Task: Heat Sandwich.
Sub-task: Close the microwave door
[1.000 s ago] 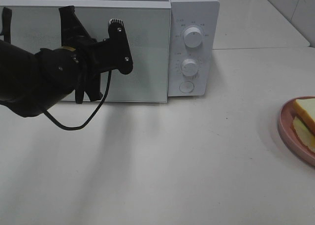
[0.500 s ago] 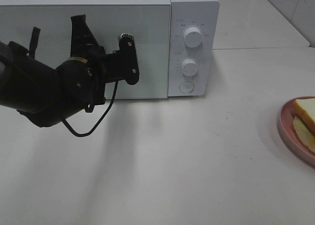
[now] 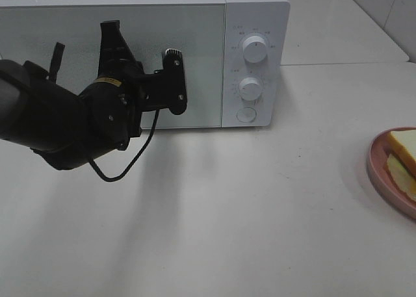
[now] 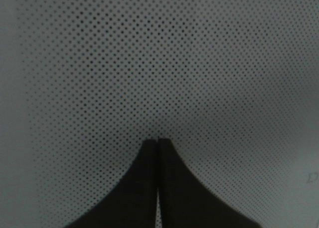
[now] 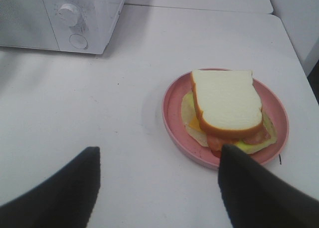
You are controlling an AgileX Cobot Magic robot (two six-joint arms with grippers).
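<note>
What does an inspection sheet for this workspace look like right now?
Surface: white table, bare in the middle.
Job's things: sandwich on pink plate, at the table's right edge; microwave at the back, door shut.
Clutter: nothing seen.
Grippers: left gripper shut, tips at the door's dotted glass, holding nothing; right gripper open, empty, above the table near the plate.
Cables: black cable loops under the left arm.
Surroundings: tiled wall at right rear.

My left pincer [image 4: 158,140] is pinched tight, arm at frame left; my right pincer [image 5: 157,180] gapes wide.
</note>
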